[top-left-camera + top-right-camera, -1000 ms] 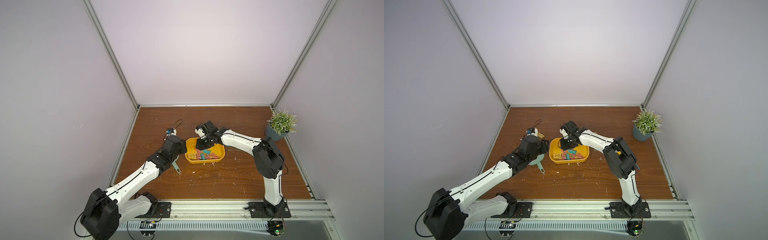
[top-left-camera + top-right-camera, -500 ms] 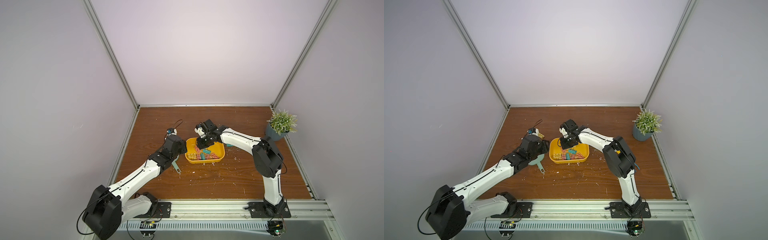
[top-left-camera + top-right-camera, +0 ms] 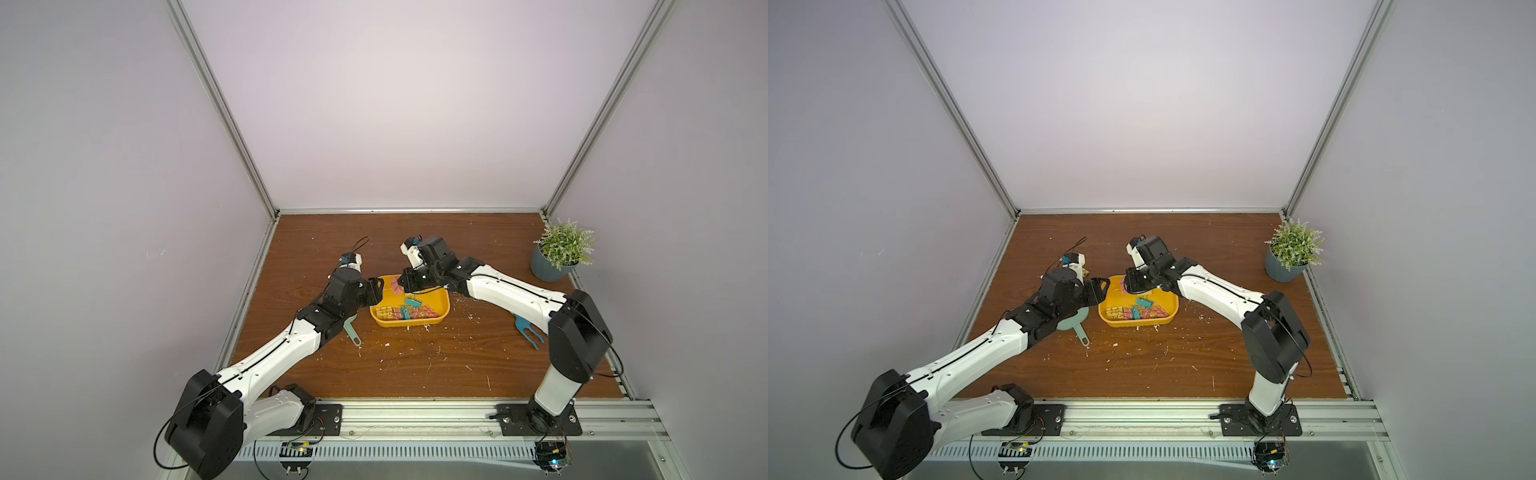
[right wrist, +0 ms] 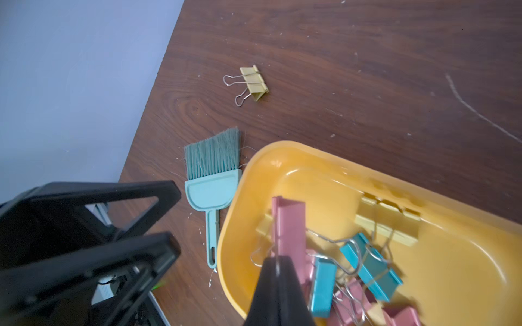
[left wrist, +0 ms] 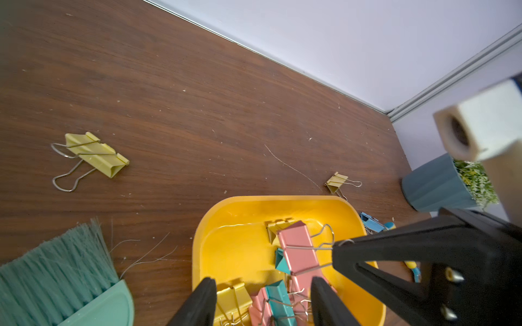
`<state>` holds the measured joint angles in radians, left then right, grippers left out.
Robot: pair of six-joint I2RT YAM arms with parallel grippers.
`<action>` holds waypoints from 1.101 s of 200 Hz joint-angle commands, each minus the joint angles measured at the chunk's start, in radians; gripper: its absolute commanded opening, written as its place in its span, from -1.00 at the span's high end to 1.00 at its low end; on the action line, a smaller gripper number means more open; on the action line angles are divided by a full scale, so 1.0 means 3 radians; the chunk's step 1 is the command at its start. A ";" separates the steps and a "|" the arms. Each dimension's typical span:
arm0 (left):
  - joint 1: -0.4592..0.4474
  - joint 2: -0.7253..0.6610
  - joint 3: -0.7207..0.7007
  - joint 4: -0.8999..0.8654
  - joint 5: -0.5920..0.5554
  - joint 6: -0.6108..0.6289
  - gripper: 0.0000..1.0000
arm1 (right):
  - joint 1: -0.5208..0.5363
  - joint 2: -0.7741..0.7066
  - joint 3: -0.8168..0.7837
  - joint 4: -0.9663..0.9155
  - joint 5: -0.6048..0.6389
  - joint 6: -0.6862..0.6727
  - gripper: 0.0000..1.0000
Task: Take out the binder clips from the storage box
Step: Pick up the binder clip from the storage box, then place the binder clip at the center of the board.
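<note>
Right end effector (image 4: 278,262) on pink clip (image 4: 289,225)

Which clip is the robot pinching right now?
The pink binder clip standing on end: the right gripper is shut on its wire handle. The other binder clips lie loose in the storage box or out on the table.

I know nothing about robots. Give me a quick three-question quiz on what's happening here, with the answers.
1. True or false: the left gripper is clamped on a yellow clip.
2. Which colour is the binder clip in the right gripper? A yellow, B pink, C teal.
3. Fill in: the teal brush lies ___ the storage box.
Key: 1 false, it is open. 2 B, held by its wire handle. 3 beside, on the table.
</note>
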<state>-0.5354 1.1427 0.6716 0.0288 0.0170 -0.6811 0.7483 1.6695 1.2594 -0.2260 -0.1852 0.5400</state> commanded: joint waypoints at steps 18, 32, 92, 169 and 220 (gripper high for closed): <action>-0.0148 0.0059 0.0070 0.0227 0.0284 0.0123 -0.25 | -0.0179 -0.1002 -0.0834 0.0586 0.0611 0.0718 1.00; -0.0221 0.0155 0.0105 0.0263 0.0307 0.0122 -0.28 | -0.0209 -0.1334 -0.1186 0.0690 0.0910 0.0962 1.00; -0.0390 0.0524 0.0321 0.0283 0.0275 0.0112 -0.30 | -0.0240 -0.2335 -0.2366 0.0657 0.2030 0.2641 1.00; -0.0388 0.0579 0.0345 0.0312 0.0231 0.0082 -0.45 | -0.0214 -0.1866 -0.2587 0.0632 0.1816 0.4156 1.00; -0.0385 0.0517 0.0286 0.0307 0.0183 0.0097 -0.78 | -0.0156 -0.1423 -0.2448 0.0558 0.1933 0.4701 1.00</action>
<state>-0.6426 1.3174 0.7658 0.1131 0.0883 -0.6651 0.6891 1.2098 0.4831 -0.0528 0.3649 1.8297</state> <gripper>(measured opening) 0.865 0.050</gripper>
